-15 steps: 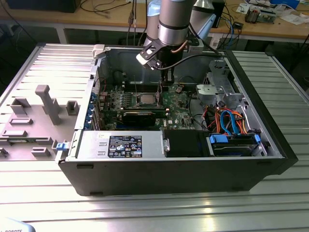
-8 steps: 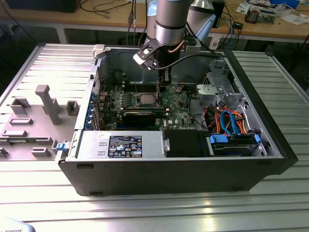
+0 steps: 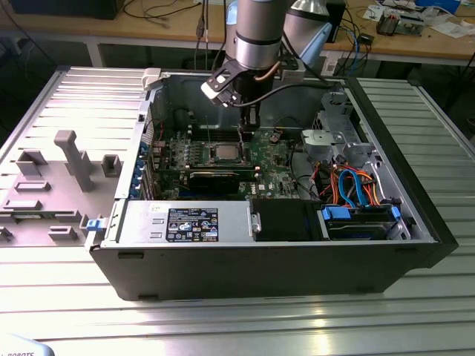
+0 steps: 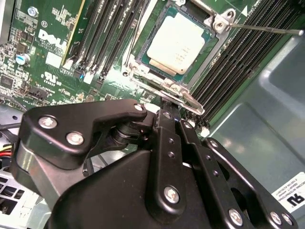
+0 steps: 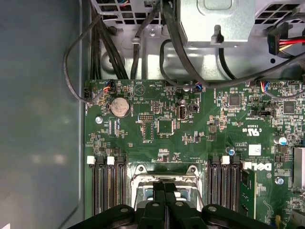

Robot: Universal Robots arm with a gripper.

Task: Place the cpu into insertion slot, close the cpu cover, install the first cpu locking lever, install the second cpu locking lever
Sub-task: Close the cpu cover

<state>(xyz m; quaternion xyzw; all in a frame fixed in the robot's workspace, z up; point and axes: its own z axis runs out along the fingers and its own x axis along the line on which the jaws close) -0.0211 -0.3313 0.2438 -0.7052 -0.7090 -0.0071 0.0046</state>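
Note:
The cpu, a silvery square chip, lies in the insertion slot on the green board; from outside the cpu shows at the board's middle. The cpu cover, a thin metal frame, appears to stand raised beside the chip. A thin locking lever rod sticks out free over the memory slots. My gripper is shut, its black fingertips together right at the frame's shiny edge. In the first wrist view the gripper sits over the slot's frame. From outside, the gripper hangs just behind the chip.
Rows of memory slots flank the socket on both sides. A long black card lies in front of it. Cables and a drive cage crowd the exterior view's right. The case walls enclose the board.

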